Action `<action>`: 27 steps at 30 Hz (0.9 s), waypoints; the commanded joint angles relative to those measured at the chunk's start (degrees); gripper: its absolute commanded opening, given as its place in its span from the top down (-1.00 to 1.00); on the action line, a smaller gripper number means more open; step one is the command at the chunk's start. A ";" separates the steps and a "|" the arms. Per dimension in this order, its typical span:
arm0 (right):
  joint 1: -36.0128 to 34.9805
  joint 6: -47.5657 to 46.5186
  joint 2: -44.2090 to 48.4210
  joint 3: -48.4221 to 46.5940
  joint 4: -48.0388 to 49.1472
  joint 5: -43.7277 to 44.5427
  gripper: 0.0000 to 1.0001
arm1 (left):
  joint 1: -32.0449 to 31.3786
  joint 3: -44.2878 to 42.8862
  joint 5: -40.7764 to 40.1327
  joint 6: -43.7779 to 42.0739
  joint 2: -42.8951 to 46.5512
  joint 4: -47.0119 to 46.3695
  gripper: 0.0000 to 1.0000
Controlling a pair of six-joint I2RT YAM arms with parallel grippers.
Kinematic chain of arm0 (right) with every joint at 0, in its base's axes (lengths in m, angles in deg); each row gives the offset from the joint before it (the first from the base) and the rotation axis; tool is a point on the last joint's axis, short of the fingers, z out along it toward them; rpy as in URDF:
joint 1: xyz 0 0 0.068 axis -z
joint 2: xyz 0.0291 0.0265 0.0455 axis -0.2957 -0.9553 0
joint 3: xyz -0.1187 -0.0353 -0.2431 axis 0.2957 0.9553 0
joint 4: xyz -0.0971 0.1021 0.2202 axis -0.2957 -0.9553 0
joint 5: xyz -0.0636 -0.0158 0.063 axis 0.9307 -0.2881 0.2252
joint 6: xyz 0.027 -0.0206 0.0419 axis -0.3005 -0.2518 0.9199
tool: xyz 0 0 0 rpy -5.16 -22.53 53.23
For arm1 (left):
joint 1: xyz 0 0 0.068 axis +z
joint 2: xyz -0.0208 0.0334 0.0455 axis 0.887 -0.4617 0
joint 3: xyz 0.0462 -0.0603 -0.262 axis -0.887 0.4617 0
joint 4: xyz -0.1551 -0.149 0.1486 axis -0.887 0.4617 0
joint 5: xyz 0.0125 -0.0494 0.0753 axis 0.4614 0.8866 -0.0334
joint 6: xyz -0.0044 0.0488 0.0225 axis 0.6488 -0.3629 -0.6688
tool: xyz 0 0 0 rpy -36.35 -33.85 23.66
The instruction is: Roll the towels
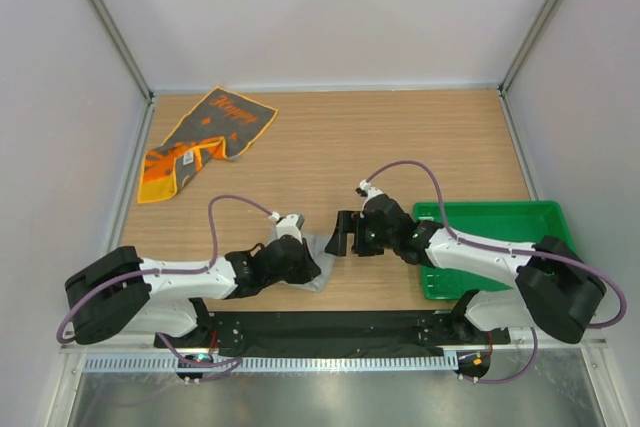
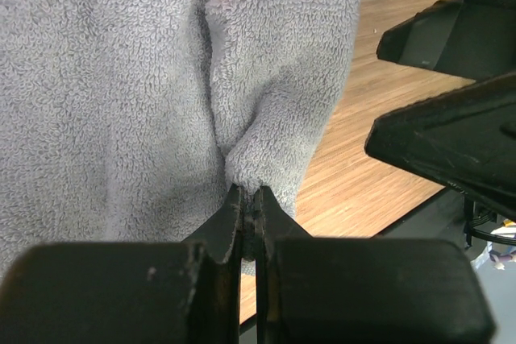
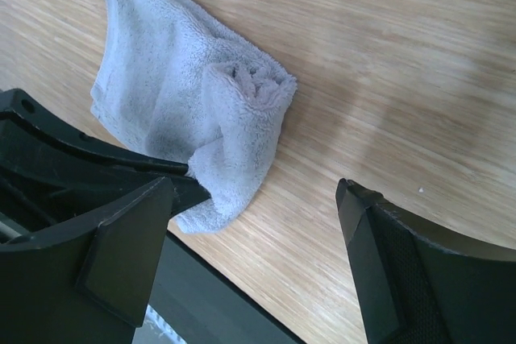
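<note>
The light grey towel (image 1: 322,247) lies partly folded near the table's front edge, one side rolled into a short tube (image 3: 242,94). My left gripper (image 1: 308,265) is shut on a pinched fold of it (image 2: 251,175). My right gripper (image 1: 342,232) hangs just right of the towel, open, with its near end and bare wood showing between its fingers (image 3: 254,191). Its dark fingers (image 2: 451,134) fill the right of the left wrist view. The dark grey towel with orange print (image 1: 205,137) lies spread and rumpled at the far left, away from both grippers.
A green plastic tray (image 1: 545,217) sits at the right front, partly under the right arm. The black base rail (image 1: 330,325) runs just in front of the light grey towel's near edge. Grey walls enclose the table on three sides.
</note>
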 commanded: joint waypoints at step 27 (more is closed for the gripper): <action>0.20 2.47 -13.32 12.49 38.86 -6.68 -0.31 | 7.20 8.94 7.25 -1.04 -3.42 -0.87 0.99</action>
